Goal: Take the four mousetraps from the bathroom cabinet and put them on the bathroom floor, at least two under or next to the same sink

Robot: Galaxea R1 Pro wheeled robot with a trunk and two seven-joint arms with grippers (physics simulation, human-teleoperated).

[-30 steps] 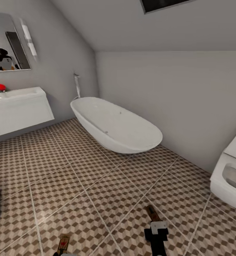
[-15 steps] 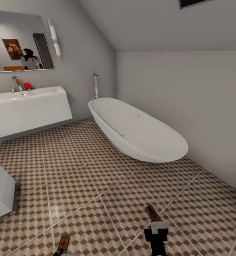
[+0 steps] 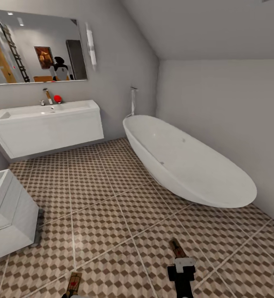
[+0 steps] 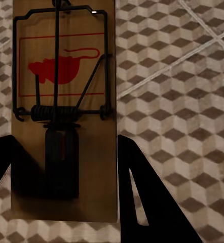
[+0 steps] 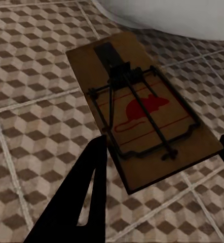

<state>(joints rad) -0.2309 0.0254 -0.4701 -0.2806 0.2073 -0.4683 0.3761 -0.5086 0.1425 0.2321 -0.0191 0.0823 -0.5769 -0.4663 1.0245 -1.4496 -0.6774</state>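
Home bathroom, bathtub (image 3: 186, 165), sink (image 3: 46, 114) (mirror (image 3: 33, 49) above)

Our right end effector (image 3: 181, 271) is matte black and blocky, with a white plate across its top. Seen from the wrists, our fingers (image 5: 81, 197) are flat black wedges tapering to points, each cut with a narrow triangular slot, as on the left fingers (image 4: 147, 197).
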